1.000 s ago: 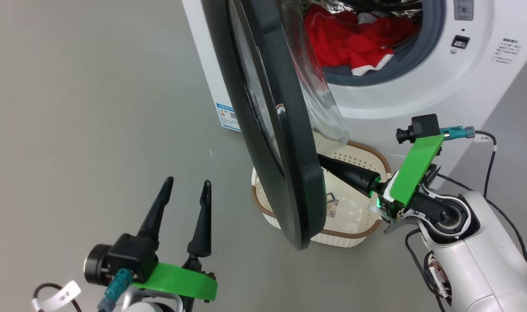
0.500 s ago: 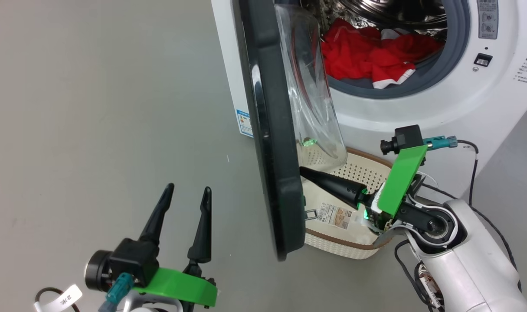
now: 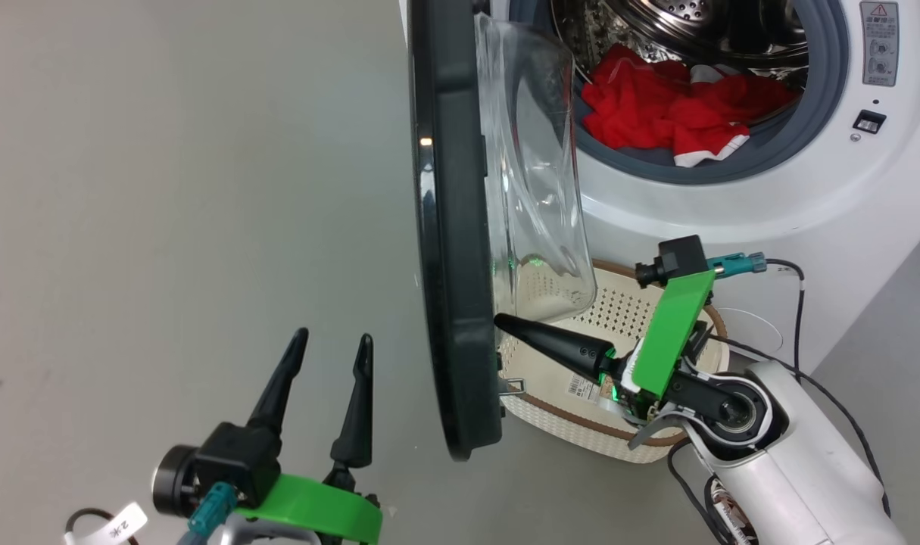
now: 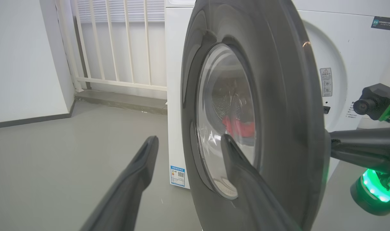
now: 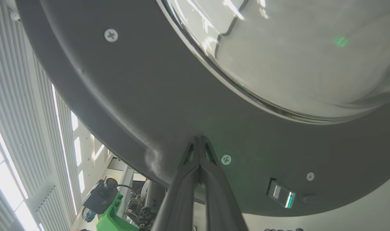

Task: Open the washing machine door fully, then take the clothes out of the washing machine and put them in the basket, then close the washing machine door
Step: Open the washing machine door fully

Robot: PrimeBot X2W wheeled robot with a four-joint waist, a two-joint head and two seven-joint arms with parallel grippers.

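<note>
Laundry is in the drum right now: the clothes (image 3: 660,106) are a bright red heap with bits of white trim, slumped at the bottom front of the steel drum (image 3: 679,30), and one white-edged corner hangs onto the grey rubber ring (image 3: 770,151). The washing machine (image 3: 732,219) takes up the top right of the head view, white front facing the robot.

The washing machine door (image 3: 456,227) is swung out, pretty much edge-on to the head camera, with the clear glass bowl bulging toward the machine side. It sticks straight out from the front.

The right jaws are pinched shut with nothing between them. In the right wrist view their tips sit right up against the inner face of the black rim, just below the glass and beside a screw (image 5: 226,159). In the head view they reach in low, across the top of the basket.

The basket (image 3: 581,428) is on the grey floor (image 3: 164,189) just in front of the machine, below the opening, partly hidden behind the door's lower edge, with a paper label (image 3: 581,386) inside it.

The left jaws are spread wide, holding nothing, hanging over the floor on the outer side of the door and apart from it. The left wrist view also catches a small blue label (image 4: 177,175) low on the machine's side.
</note>
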